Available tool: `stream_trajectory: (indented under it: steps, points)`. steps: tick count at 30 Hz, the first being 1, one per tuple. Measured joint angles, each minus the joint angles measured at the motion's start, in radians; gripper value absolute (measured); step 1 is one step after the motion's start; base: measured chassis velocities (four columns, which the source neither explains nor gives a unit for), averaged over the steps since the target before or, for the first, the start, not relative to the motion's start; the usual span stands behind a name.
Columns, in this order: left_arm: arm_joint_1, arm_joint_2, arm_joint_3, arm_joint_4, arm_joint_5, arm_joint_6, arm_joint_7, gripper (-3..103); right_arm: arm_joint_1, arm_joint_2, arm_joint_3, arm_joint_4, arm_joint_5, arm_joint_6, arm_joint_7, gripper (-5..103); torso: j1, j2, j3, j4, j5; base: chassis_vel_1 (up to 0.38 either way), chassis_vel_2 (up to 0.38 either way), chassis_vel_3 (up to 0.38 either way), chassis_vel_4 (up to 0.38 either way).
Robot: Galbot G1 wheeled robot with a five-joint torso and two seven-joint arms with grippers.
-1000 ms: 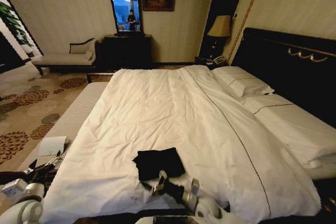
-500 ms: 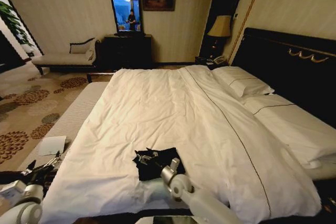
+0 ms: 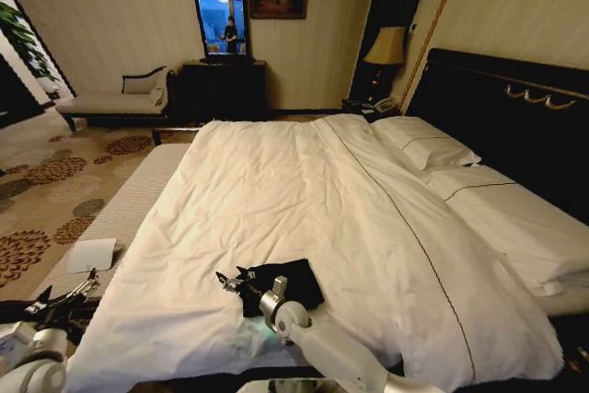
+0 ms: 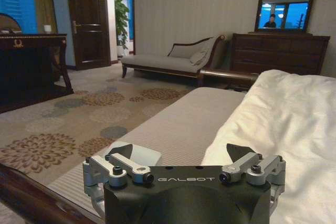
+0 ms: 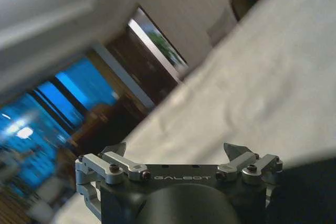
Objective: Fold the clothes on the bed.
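**Inspector A:** What is recorded nearest the robot?

**Inspector B:** The left tool [image 3: 64,294] is seen parked low off the near left corner of the bed, apart from the garment. In the left wrist view its fingers [image 4: 239,153] are spread wide and nothing is held between them.

**Inspector A:** And the working arm?

**Inspector B:** The right tool [image 3: 232,281] is placed at the left edge of the black short-sleeved soft-fabric T-shirt [image 3: 285,281], low over the cloth. In the right wrist view its fingers are shown apart with only bedding visible between them. Whether any fabric is touched cannot be told.

**Inspector A:** State of the garment?

**Inspector B:** It is found as a small, compact dark shape on the white duvet [image 3: 304,200], near the foot of the large double bed with dark wooden headboard [image 3: 502,121]. No sleeves are seen spread out and no lettering is visible. It is judged that folding is well advanced. Edges look slightly uneven, so a final fold or tidying may be left.

**Inspector A:** Farther off?

**Inspector B:** White pillows [image 3: 428,144] are noted undisturbed at the headboard.
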Motion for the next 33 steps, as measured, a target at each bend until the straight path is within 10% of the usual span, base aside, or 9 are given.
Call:
stream_trajectory:
  steps: [8, 11, 19, 25, 33]
  points:
    - [0.016, -0.031, 0.068, -0.05, 0.004, -0.054, 0.026, 100, 0.016, -0.097, 0.175, 0.224, 0.085, 0.075, -0.095, 100, 0.0, 0.0, 0.0, 0.0002, 0.0005, 0.0, 0.0, 0.0, 0.0]
    - [0.033, -0.052, 0.134, -0.12, -0.013, -0.067, 0.045, 100, -0.014, -0.255, 0.358, 0.343, 0.048, 0.059, 0.069, 100, 0.0, 0.0, 0.0, 0.0003, 0.0006, 0.0, 0.0, 0.0, 0.0]
    - [0.062, -0.115, 0.294, -0.224, 0.138, -0.134, 0.034, 100, -0.307, -0.412, 0.723, 0.526, -0.117, 0.079, 0.33, 100, 0.0, 0.0, 0.0, -0.0001, 0.001, 0.0, 0.0, 0.0, 0.0]
    - [0.13, -0.167, 0.508, -0.327, 0.406, -0.254, 0.066, 100, -0.78, -0.293, 1.11, 0.781, -0.467, 0.075, 0.399, 100, 0.0, 0.0, 0.0, -0.0005, 0.0006, 0.0, 0.0, 0.0, 0.0]
    - [0.194, -0.176, 0.658, -0.433, 0.435, -0.27, 0.113, 100, -1.006, -0.053, 1.095, 0.978, -0.654, 0.07, 0.442, 100, -0.001, 0.0, 0.0, -0.0004, 0.0, 0.0, 0.0, 0.0, 0.0]
